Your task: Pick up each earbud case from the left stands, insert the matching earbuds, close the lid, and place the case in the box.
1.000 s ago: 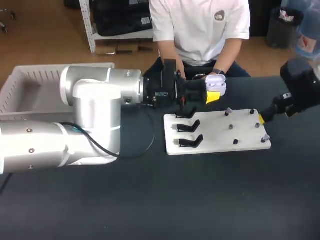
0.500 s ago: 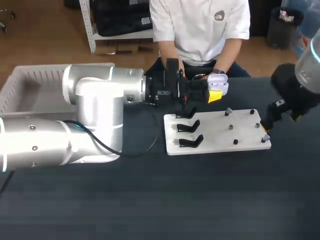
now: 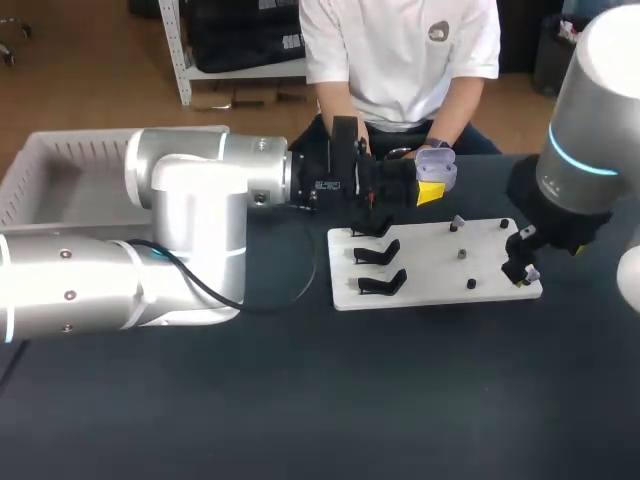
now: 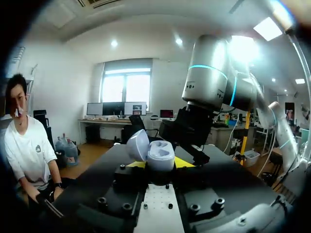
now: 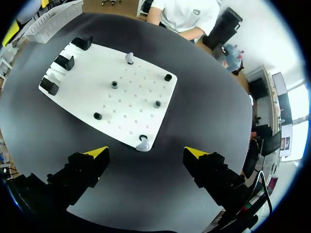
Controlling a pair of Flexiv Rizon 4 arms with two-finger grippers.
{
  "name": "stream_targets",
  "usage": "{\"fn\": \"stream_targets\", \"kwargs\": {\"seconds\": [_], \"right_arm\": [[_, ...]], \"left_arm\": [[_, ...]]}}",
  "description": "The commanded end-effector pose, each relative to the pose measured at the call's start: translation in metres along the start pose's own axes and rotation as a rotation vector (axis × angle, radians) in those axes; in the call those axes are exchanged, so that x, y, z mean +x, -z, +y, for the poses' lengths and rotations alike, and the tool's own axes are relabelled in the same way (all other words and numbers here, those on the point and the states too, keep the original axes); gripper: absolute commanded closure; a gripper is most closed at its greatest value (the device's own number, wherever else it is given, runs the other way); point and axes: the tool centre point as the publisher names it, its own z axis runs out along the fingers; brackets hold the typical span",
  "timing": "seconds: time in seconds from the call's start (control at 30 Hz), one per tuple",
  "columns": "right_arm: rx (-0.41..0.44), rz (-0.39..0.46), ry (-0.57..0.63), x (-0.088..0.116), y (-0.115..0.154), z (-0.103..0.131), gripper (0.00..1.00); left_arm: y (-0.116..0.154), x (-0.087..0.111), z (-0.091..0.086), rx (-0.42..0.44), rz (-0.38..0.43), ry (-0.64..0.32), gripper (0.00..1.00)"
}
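- The right claw (image 5: pixel 146 153) hangs spread wide over the near corner of the white board (image 5: pixel 131 97), above a tiny pale earbud (image 5: pixel 142 144). It looks smooth and slippery, so I'd pinch it gently by the sides.
- Black stands (image 5: pixel 63 62) line the board's left side.
- Farther off, the left claw (image 4: pixel 158 162) clamps the earbud case (image 4: pixel 155 154) by its base above the table (image 3: pixel 300 400), lid open. It seems light, glossy hard plastic, and the hinge is probably its weak spot.

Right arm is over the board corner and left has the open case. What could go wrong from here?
The right gripper hangs open above the small earbud on the white board's corner peg. An off-centre close may flick it onto the table. The earbud case sits open in the left gripper, so a tilted insertion might bump the lid or miss the well.
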Motion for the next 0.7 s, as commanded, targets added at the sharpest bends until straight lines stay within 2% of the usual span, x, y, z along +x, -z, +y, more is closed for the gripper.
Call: {"fn": "stream_targets", "kwargs": {"seconds": [0.03,0.3,0.53,0.67,0.7], "right_arm": [[-0.021,0.023,0.019,-0.006,-0.012,0.003,0.0],[-0.071,0.041,0.075,0.0,-0.019,0.0,0.0],[-0.093,0.052,0.102,0.002,-0.021,0.004,0.14],[-0.11,0.06,0.103,0.003,-0.024,0.004,0.26],[-0.111,0.061,0.103,0.002,-0.024,0.005,0.34]], "left_arm": [[-0.001,0.001,0.001,-0.001,-0.005,-0.003,1.0],[-0.001,0.001,0.001,-0.001,-0.005,-0.003,1.0],[-0.001,0.001,0.001,-0.001,-0.005,-0.003,1.0],[-0.001,0.001,0.001,-0.001,-0.005,-0.003,1.0],[-0.001,0.001,0.001,-0.001,-0.005,-0.003,1.0]]}}
